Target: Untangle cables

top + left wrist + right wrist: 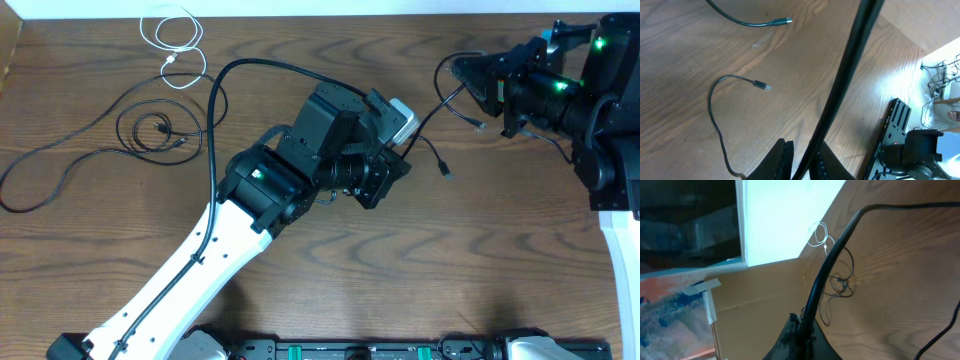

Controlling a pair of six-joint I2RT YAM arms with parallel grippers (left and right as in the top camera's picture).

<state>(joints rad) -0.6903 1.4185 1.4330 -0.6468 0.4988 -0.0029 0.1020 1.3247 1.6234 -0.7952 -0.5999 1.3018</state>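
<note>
A black cable [427,116] is stretched between my two grippers. My left gripper [402,150] at the table's middle is part open around it; in the left wrist view the cable [845,75] rises from between the jaws of the left gripper [802,150]. My right gripper [452,74] at the upper right is shut on the same cable [825,265], which leaves the right gripper [802,322] down and to the left. Two plug ends [762,86] hang loose above the wood nearby. A white cable [175,35] lies coiled at the top left. More black cables [150,130] lie below it.
A long black cable [60,170] curves toward the table's left edge. My left arm's own thick wire [215,100] arcs over the middle. A black rail [400,350] runs along the front edge. A white wall panel [785,215] stands beyond the table's far corner.
</note>
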